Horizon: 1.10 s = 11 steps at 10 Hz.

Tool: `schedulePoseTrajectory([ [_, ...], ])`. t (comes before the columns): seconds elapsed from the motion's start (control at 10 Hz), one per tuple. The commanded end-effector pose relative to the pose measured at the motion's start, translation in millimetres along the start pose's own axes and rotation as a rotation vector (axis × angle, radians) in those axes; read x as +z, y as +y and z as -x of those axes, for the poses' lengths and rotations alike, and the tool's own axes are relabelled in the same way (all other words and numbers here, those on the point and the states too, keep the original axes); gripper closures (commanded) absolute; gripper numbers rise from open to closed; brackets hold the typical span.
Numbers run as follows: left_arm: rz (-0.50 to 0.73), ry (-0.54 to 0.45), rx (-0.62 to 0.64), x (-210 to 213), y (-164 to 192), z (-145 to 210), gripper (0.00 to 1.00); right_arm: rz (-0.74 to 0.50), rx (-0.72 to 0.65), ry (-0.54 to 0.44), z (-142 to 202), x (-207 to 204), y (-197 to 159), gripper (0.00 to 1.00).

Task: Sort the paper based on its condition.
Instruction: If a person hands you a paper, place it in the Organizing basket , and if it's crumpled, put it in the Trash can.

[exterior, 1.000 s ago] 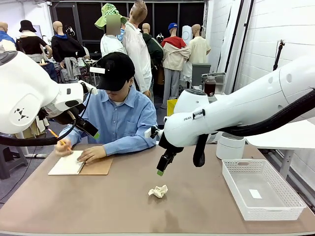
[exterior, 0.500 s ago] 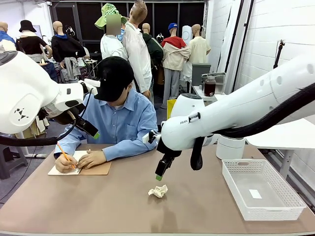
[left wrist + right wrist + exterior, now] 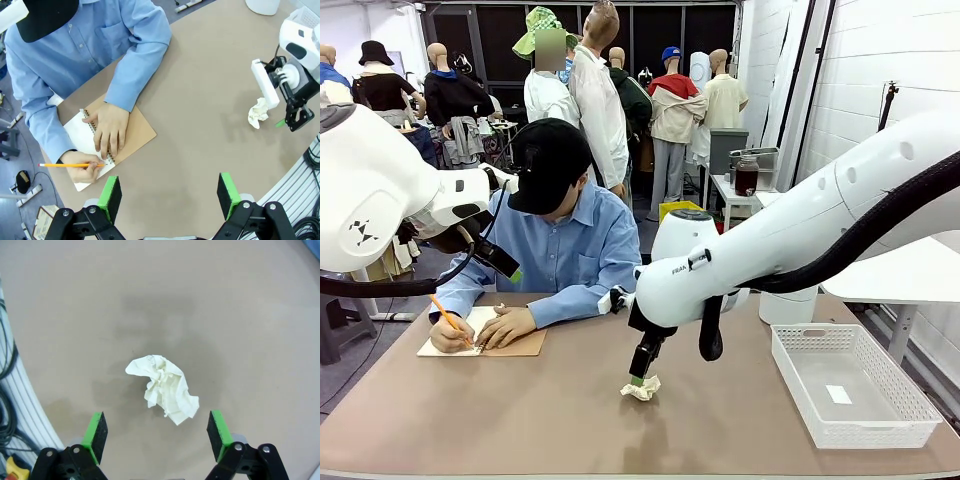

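Note:
A crumpled ball of white paper lies on the brown table, near its middle; it also shows in the left wrist view. My right gripper hangs just above it, pointing down. In the right wrist view the ball sits between and slightly ahead of the open right gripper, whose green pads do not touch it. My left gripper is open and holds nothing; it hovers high at the left, above the person's notebook.
A person in a blue shirt writes with a pencil in a spiral notebook at the far left. A white basket stands at the right, with a white cylinder behind it.
My right gripper has come down and slightly left, from well above the crumpled paper to just over it. The person has bent lower over the notebook. The left arm has stayed still.

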<state>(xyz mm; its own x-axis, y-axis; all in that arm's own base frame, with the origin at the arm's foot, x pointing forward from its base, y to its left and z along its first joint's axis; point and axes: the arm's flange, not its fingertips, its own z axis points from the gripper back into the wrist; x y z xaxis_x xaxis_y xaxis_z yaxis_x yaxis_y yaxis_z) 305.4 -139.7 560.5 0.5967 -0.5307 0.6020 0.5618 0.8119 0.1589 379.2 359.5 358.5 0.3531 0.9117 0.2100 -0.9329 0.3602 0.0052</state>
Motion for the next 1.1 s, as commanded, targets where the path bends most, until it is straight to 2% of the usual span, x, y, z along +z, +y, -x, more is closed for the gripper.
schedulePoseTrajectory([
  [0.0, 0.001, -0.001, 0.002, -0.4, 0.7, 0.3, 0.0, 0.002, 0.041, 0.032, -10.8, -12.5, -5.9, 0.0],
  [0.6, 0.001, -0.001, 0.002, -0.4, 0.7, 0.3, 0.0, -0.019, 0.128, 0.11, -27.0, -34.1, -16.5, 0.0],
  [1.0, 0.001, -0.001, 0.002, -0.4, 0.7, 0.3, 0.0, -0.027, 0.126, 0.139, -26.9, -44.0, -18.4, 0.0],
])
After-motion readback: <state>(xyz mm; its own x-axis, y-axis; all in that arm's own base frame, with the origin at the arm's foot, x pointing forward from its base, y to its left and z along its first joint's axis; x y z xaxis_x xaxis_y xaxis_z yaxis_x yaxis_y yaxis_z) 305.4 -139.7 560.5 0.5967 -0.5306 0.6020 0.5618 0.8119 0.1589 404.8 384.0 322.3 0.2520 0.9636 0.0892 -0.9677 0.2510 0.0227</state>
